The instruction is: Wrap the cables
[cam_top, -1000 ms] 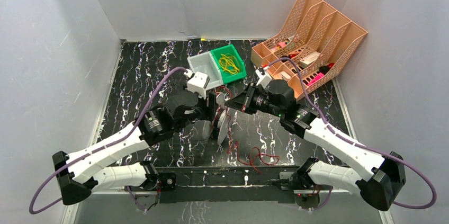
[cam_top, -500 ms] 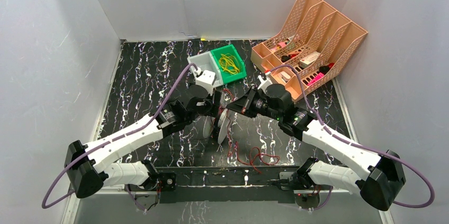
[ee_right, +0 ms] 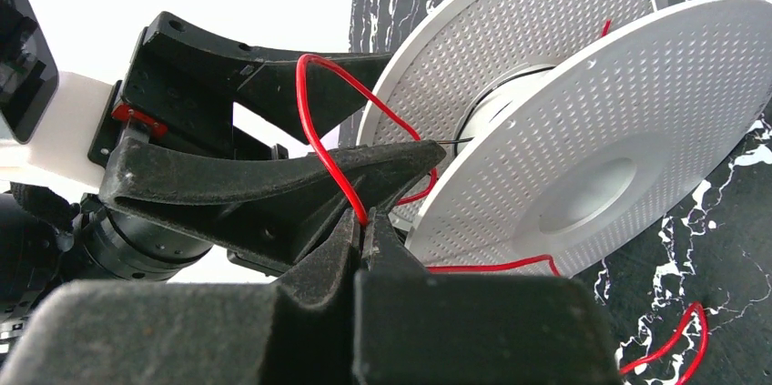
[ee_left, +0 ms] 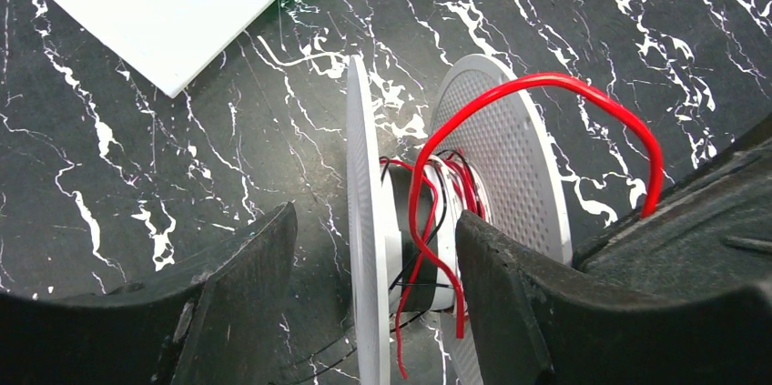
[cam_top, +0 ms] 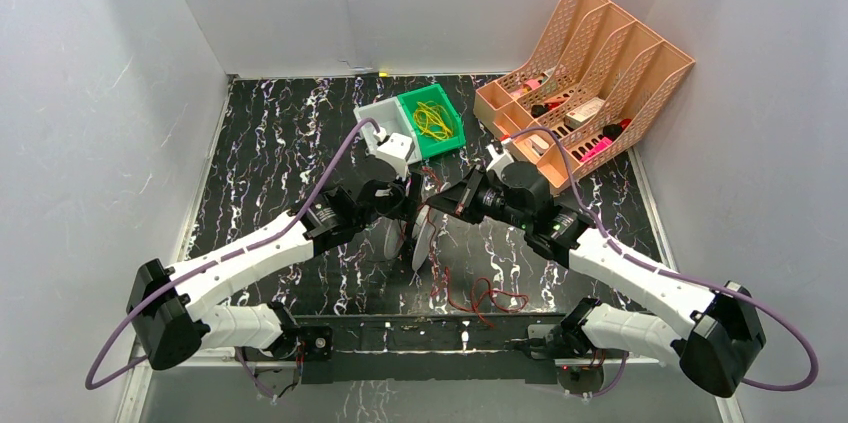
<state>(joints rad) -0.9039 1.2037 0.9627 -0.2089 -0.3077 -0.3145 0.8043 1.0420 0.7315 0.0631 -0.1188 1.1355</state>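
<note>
Red cable (ee_left: 546, 80) partly wound on the hub of a white spool (ee_left: 510, 157), one loop pinched in the closed right gripper (ee_right: 364, 221), left gripper (ee_left: 375, 217) set apart astride one spool disc, spool stood on edge on the black marbled bench (ee_left: 137, 176)

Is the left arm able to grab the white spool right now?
Probably yes. The left gripper is open and straddles one disc of the white spool; the red wire and the right gripper are close by.
</note>
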